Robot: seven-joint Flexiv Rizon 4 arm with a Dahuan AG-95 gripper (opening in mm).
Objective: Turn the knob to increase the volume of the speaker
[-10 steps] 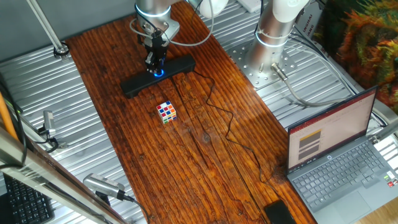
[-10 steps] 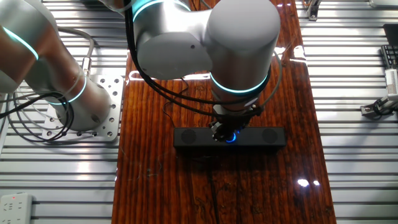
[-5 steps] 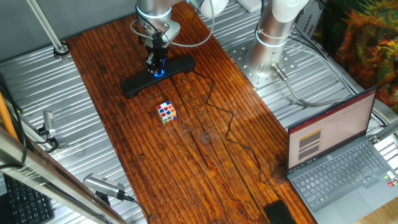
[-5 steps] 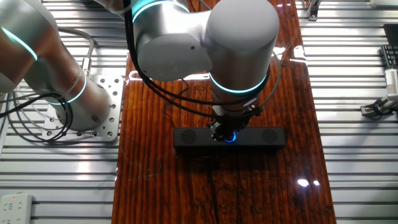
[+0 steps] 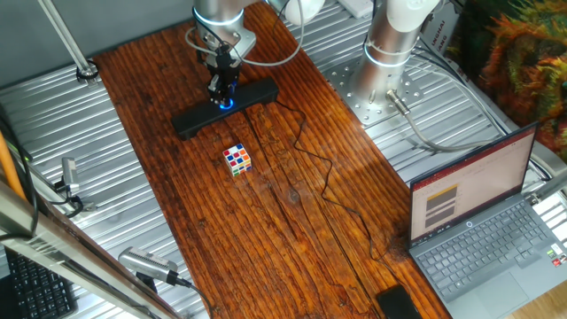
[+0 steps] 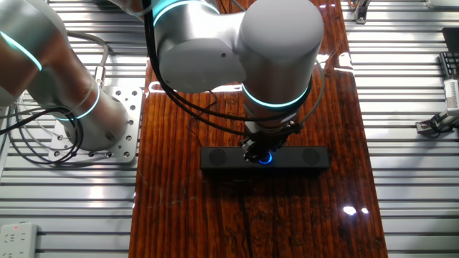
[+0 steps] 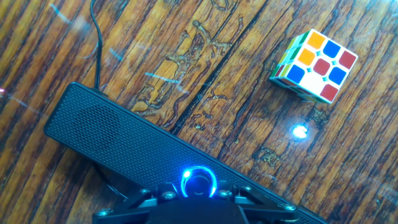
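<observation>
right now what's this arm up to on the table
The arm's gripper is down on the knob, the small blue-lit dial at the middle of the speaker, a long black bar lying across the wooden table. Whether the fingers actually grip the knob cannot be told. A multicoloured puzzle cube sits apart from the speaker, untouched, and an open laptop stands off to the side.

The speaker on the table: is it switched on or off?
On. A blue light ring glows around the knob at the middle of the speaker, visible in the hand view and both fixed views.
</observation>
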